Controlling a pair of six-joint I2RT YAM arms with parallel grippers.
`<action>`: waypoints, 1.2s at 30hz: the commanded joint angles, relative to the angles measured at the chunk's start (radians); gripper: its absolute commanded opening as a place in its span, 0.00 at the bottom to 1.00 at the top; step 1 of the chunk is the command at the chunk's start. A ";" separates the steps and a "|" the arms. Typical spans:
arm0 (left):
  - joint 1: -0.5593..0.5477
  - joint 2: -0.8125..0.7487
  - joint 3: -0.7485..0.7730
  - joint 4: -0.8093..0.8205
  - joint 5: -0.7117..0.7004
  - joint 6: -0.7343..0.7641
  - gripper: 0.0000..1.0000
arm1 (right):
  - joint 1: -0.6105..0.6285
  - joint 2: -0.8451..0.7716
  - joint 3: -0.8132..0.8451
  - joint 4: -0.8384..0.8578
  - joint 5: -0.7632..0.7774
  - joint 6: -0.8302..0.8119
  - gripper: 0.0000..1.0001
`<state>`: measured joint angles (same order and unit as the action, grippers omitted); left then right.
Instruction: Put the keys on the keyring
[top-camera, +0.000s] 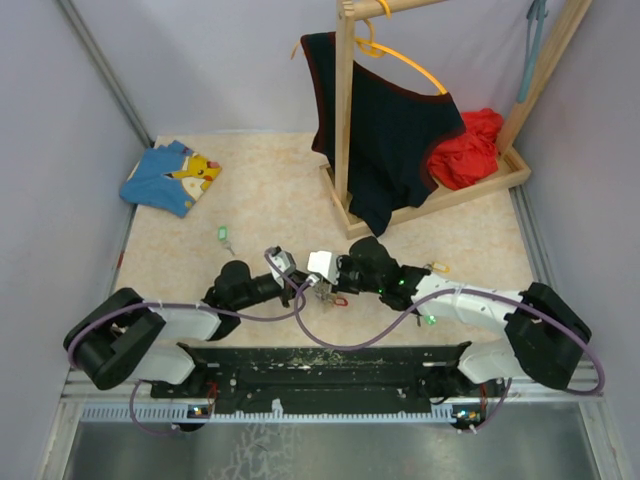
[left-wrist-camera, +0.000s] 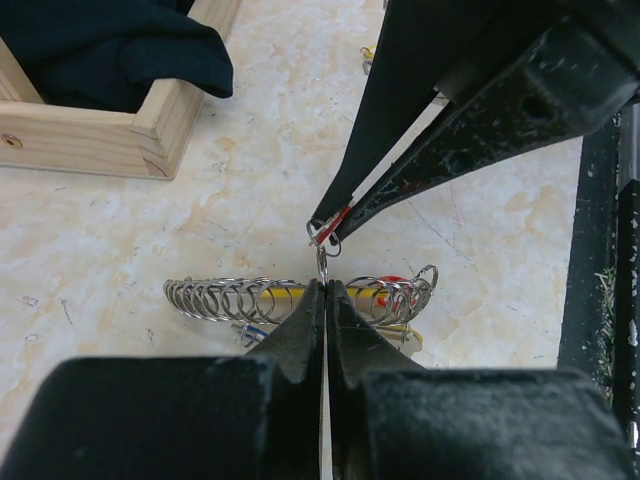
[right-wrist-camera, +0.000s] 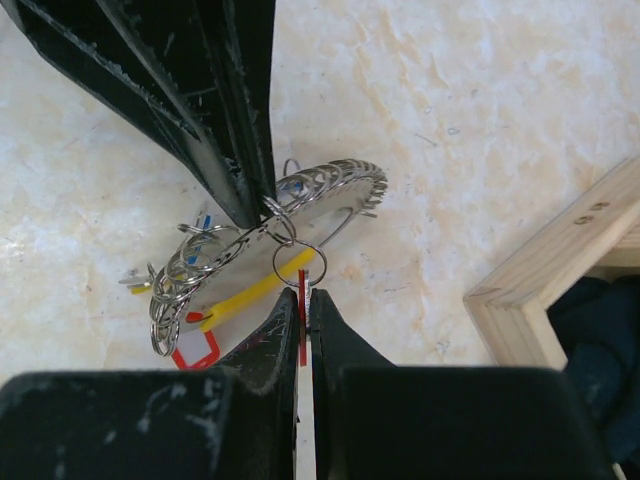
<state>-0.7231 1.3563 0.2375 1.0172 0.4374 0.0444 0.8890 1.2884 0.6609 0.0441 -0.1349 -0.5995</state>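
Left claw (left-wrist-camera: 323, 292) is pressed together on one link of the keyring (left-wrist-camera: 215, 298), pinning it so that link stands up. Right claw (right-wrist-camera: 303, 300) comes in over the keyring, pinching a red key (right-wrist-camera: 302, 335) edge-on, presumably for threading. Rack base (right-wrist-camera: 530, 280) sits beyond the keyring, well apart and out of the way. Green key (top-camera: 223, 235) lies on the table left of the keyring, not yet picked. The red key's small ring (right-wrist-camera: 299, 262) touches the pinned link.
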 joint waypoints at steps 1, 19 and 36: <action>-0.003 0.004 -0.028 0.127 0.023 -0.015 0.01 | -0.011 0.043 0.016 0.025 -0.046 0.001 0.00; -0.004 0.082 -0.030 0.121 0.019 -0.024 0.18 | 0.020 -0.052 0.076 -0.005 -0.078 -0.017 0.00; -0.004 0.032 -0.008 0.091 0.087 -0.054 0.41 | 0.051 -0.004 0.094 -0.003 -0.057 0.008 0.00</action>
<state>-0.7231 1.4151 0.2111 1.1114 0.4812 0.0124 0.9249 1.2739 0.6960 -0.0071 -0.2024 -0.6071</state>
